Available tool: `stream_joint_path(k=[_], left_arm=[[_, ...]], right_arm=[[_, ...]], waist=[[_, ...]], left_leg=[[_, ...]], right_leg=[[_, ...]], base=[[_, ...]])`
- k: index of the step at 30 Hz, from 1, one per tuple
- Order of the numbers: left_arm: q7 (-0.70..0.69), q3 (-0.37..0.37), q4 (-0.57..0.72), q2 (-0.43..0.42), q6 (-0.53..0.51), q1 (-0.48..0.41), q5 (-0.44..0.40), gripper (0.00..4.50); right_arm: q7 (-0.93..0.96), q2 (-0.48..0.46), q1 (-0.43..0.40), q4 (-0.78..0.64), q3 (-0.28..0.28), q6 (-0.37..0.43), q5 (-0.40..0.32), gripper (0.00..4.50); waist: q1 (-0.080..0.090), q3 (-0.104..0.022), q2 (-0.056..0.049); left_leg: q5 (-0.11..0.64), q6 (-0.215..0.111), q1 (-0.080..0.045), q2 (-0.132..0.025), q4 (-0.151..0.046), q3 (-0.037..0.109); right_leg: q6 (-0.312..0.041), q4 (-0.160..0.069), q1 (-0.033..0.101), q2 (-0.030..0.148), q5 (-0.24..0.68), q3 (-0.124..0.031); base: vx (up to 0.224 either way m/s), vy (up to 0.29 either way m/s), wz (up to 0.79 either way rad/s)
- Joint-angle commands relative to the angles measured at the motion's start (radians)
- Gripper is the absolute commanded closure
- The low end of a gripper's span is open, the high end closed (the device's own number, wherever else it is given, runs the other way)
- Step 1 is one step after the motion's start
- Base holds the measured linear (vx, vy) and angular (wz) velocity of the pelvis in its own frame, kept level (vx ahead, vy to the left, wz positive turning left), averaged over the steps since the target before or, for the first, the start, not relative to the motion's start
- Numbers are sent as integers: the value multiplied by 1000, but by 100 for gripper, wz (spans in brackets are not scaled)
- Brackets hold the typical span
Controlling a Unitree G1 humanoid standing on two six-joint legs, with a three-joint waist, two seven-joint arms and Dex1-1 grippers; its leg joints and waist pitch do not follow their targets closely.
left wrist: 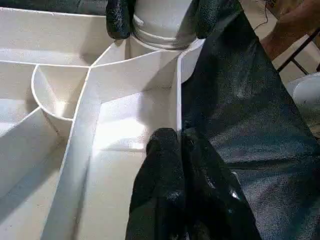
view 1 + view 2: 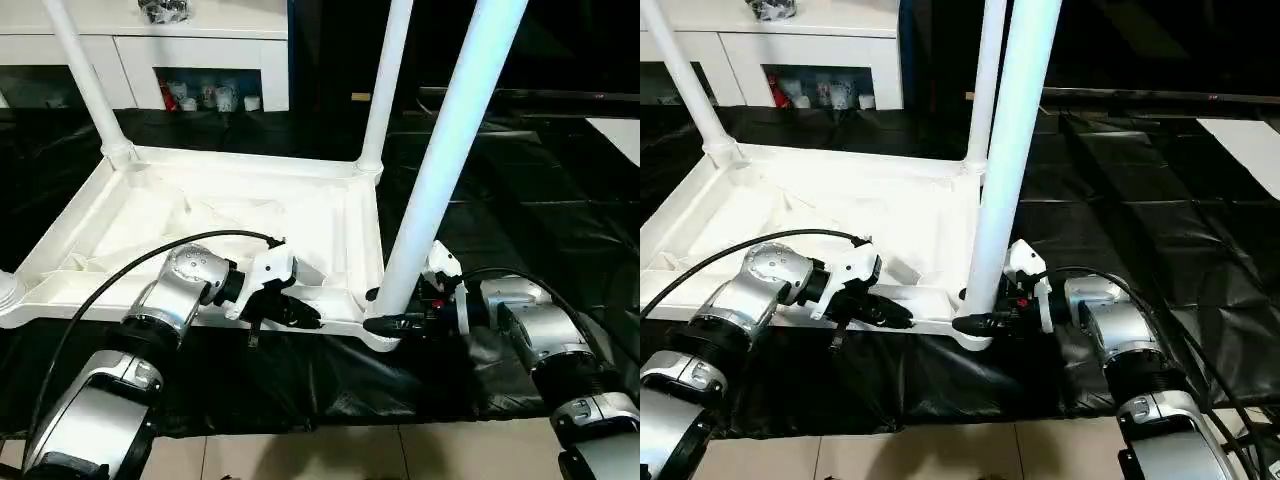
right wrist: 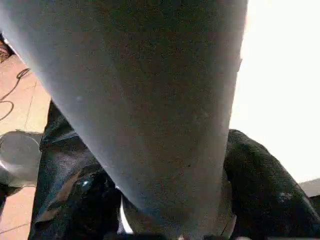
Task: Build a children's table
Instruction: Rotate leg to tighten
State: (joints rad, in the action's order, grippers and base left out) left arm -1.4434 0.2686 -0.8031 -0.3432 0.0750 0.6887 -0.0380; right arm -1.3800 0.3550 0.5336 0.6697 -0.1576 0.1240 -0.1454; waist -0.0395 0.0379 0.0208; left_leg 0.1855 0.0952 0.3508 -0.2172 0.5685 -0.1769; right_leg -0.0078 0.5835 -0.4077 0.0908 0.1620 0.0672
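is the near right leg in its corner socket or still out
In. The long white tube leg stands upright with its base inside the rounded corner socket of the white plastic tabletop. How deeply it is seated: cannot tell.

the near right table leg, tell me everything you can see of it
The near right leg is a long, smooth white tube, plastic by its look, standing nearly upright and leaning slightly. Its foot sits in the rounded corner socket of the upside-down tabletop, which lies on black sheeting. The right gripper has one black finger on either side of the leg just above the socket. The left gripper, shut, rests on the tabletop's near rim.
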Motion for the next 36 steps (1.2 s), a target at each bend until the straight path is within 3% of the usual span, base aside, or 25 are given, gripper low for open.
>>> stream_joint_path(k=[1, 3, 4, 5, 8, 11, 15, 17, 20, 21, 23, 28, 32, 35, 36], left_arm=[[55, 5, -4, 41, -3, 18, 0, 450], [79, -1, -6, 48, -9, 19, -1, 450], [122, -8, -7, 59, -19, 19, -7, 450], [157, -10, -7, 68, -19, 18, -14, 450], [259, 4, 9, 96, -26, 6, -53, 450], [359, 11, 32, 143, -64, -4, -78, 450], [462, 2, 39, 216, -113, -1, -79, 450], [524, -5, 36, 276, -135, 3, -72, 450], [544, 5, 31, 298, -130, -2, -81, 450], [544, 7, 32, 295, -129, -4, -84, 450], [538, 11, 38, 285, -126, -10, -90, 450], [514, 10, 47, 245, -112, -10, -88, 450], [463, 4, 43, 216, -82, -8, -80, 450], [324, -3, 39, 155, -48, -4, -47, 450], [324, -3, 39, 155, -48, -4, -47, 450]], right_arm=[[15, -66, -29, -23, -43, 11, 2, 196], [71, -78, -35, -21, -21, 1, 0, 196], [185, -105, -35, 2, 17, -10, 4, 197], [265, -125, -31, 26, 40, -22, 10, 198], [503, -171, -16, 88, 91, -33, 39, 199], [690, -223, -9, 120, 143, -22, 35, 199], [785, -277, -9, 118, 165, -13, 33, 200], [851, -326, 0, 125, 186, -10, 25, 200], [879, -353, 10, 133, 182, -32, 25, 200], [880, -351, 11, 133, 178, -39, 30, 200], [878, -340, 11, 132, 173, -53, 35, 130], [828, -287, 12, 124, 163, -66, 48, 86], [754, -243, 13, 113, 157, -68, 50, 86], [493, -147, -13, 46, 91, -67, 42, 86], [493, -147, -13, 46, 91, -67, 42, 86]], waist=[[-3, -56, 5], [-4, -53, 5], [-2, -51, 2], [2, -50, 5], [18, -47, 4], [31, -46, 5], [37, -49, 1], [33, -51, 1], [35, -52, 1], [35, -52, -2], [34, -53, 0], [34, -53, -2], [35, -55, -1], [32, -59, -2], [33, -61, 0]], left_leg=[[192, -74, 2, -16, -58, -11], [209, -69, 1, -15, -60, -12], [238, -57, -2, -15, -63, -11], [248, -48, 0, -14, -64, -10], [301, -8, -5, -9, -67, 0], [328, -5, -7, -6, -67, 3], [324, -22, -3, -8, -69, 1], [317, -24, -9, -9, -68, -1], [307, -38, 1, -6, -70, 0], [309, -40, 0, -5, -69, 0], [305, -43, 2, -5, -69, 0], [306, -47, 3, -6, -69, 0], [289, -57, 6, -6, -68, -1], [244, -81, 9, -5, -63, -3], [231, -91, 9, -5, -60, -4]], right_leg=[[-255, -54, 55, 39, 210, -33], [-246, -58, 53, 39, 241, -32], [-233, -64, 49, 40, 294, -32], [-223, -65, 50, 41, 321, -33], [-165, -81, 41, 46, 472, -31], [-134, -92, 34, 42, 528, -29], [-157, -88, 36, 37, 439, -31], [-175, -86, 34, 37, 393, -33], [-184, -81, 42, 35, 356, -32], [-182, -83, 41, 37, 362, -33], [-181, -82, 43, 38, 356, -33], [-178, -83, 44, 38, 362, -33], [-190, -80, 47, 38, 322, -34], [-220, -70, 56, 37, 233, -34], [-230, -67, 57, 37, 206, -34]], base=[[0, 0, 0], [0, 0, 0], [0, 0, 0], [0, 0, 0], [0, 0, 0], [0, 0, 0], [0, 0, 0], [0, 0, 0], [0, 0, 0], [0, 0, 0], [0, 0, 0], [0, 0, 0], [0, 0, 0], [0, 0, 0], [0, 0, 0]])
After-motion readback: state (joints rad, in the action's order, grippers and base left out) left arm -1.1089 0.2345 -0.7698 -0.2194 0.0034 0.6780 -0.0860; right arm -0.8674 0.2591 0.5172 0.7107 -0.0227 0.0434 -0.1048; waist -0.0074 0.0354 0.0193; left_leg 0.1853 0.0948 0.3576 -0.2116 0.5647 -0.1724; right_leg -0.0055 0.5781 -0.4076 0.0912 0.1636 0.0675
